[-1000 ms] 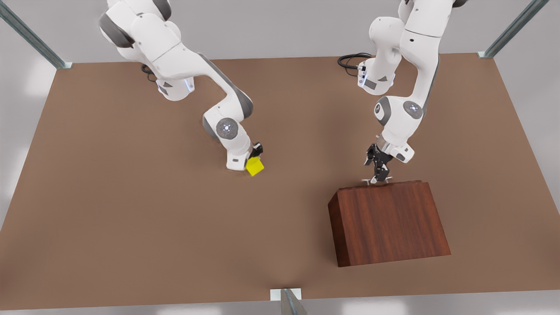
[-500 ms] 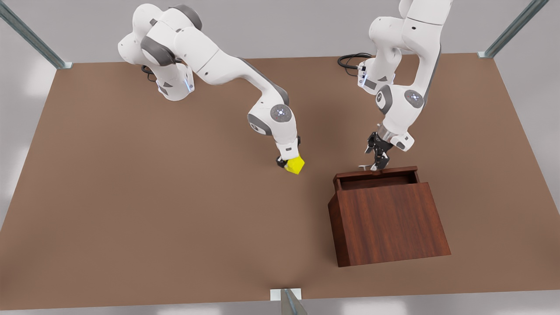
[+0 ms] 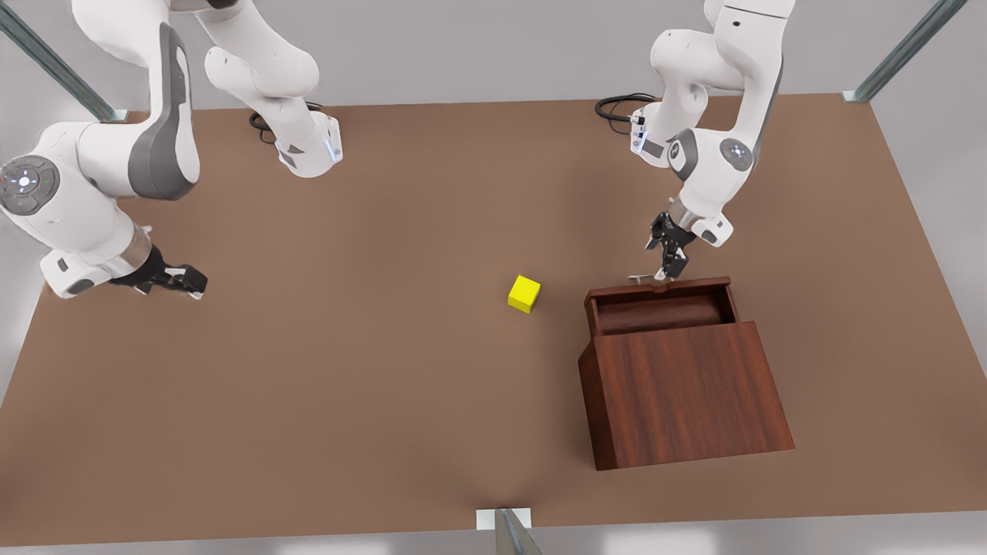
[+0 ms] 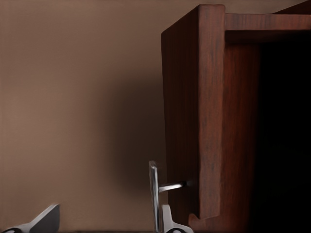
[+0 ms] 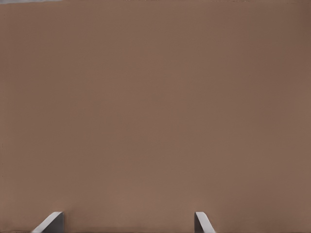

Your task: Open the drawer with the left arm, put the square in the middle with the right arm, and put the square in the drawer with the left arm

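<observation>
The yellow square (image 3: 524,294) rests on the brown table (image 3: 324,401) near its middle, just off the wooden box (image 3: 686,393) toward the front view's left. The drawer (image 3: 661,308) stands pulled out of the box, its inside bare. My left gripper (image 3: 669,268) hangs at the silver handle (image 3: 640,278). In the left wrist view the fingers (image 4: 48,219) are spread and the handle bar (image 4: 154,194) lies against one of them, beside the drawer front (image 4: 211,111). My right gripper (image 3: 185,281) is open and holds nothing, far off at the front view's left.
Both arm bases (image 3: 308,150) stand at the table's far edge, with a black cable (image 3: 617,104) by the one on the front view's right. Metal frame posts (image 3: 902,50) rise at the far corners, and a bracket (image 3: 505,524) sits at the near edge.
The right gripper let go of the square near the middle and swung far toward the front view's left. The drawer slid further out of the box with the left gripper at its handle.
</observation>
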